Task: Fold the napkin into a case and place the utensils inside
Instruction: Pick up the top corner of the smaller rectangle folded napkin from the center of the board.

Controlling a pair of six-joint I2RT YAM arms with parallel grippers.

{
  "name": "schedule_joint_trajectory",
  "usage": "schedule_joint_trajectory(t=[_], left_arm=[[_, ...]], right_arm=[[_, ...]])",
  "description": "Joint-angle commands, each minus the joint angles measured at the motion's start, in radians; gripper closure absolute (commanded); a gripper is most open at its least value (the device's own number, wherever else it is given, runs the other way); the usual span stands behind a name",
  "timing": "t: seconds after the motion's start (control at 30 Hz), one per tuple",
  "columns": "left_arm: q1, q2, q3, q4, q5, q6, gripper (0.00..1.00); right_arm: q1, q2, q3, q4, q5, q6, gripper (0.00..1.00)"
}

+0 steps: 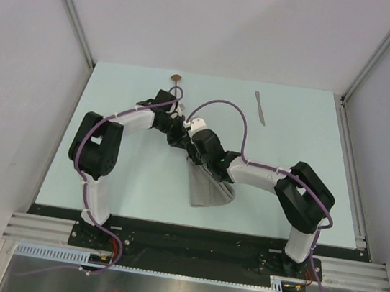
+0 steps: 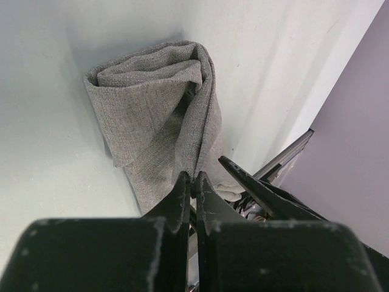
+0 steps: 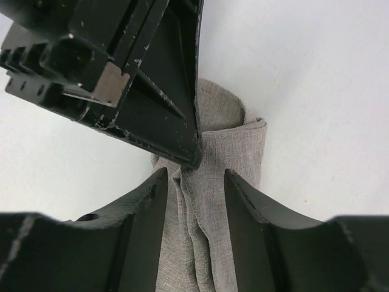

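Observation:
The grey-beige napkin (image 1: 211, 188) lies bunched and partly folded on the pale table, its upper end lifted to where the two grippers meet. My left gripper (image 2: 194, 177) is shut on the napkin's (image 2: 158, 109) top edge. My right gripper (image 3: 194, 182) stands open astride the pleated napkin (image 3: 231, 146), just below the left gripper's tip (image 3: 182, 152). From above, the left gripper (image 1: 179, 134) and right gripper (image 1: 193, 150) crowd together. The spoon's copper bowl (image 1: 177, 79) shows at the far edge, its handle hidden by the left arm. The silver knife (image 1: 260, 106) lies at the far right.
White walls with metal rails (image 1: 351, 150) enclose the table on three sides. Purple cables (image 1: 222, 106) loop above both arms. The right gripper's finger (image 2: 261, 188) juts into the left wrist view beside the cloth.

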Motion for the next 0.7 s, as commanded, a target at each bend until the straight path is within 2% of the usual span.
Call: schedule_joint_trajectory(t=[0.0, 0.33, 0.6, 0.67], left_arm=[[0.015, -0.03, -0.004, 0.03, 0.037, -0.019, 1.0], [0.024, -0.027, 0.002, 0.038, 0.063, -0.039, 1.0], [0.031, -0.016, 0.003, 0.045, 0.067, -0.045, 1.0], [0.032, -0.014, 0.002, 0.051, 0.072, -0.05, 1.0]], right_arm=[[0.0, 0.016, 0.045, 0.038, 0.018, -0.002, 0.52], [0.0, 0.041, 0.047, 0.038, 0.029, 0.004, 0.54], [0.0, 0.027, 0.027, 0.047, 0.034, 0.004, 0.62], [0.0, 0.03, 0.025, 0.048, 0.034, 0.007, 0.67]])
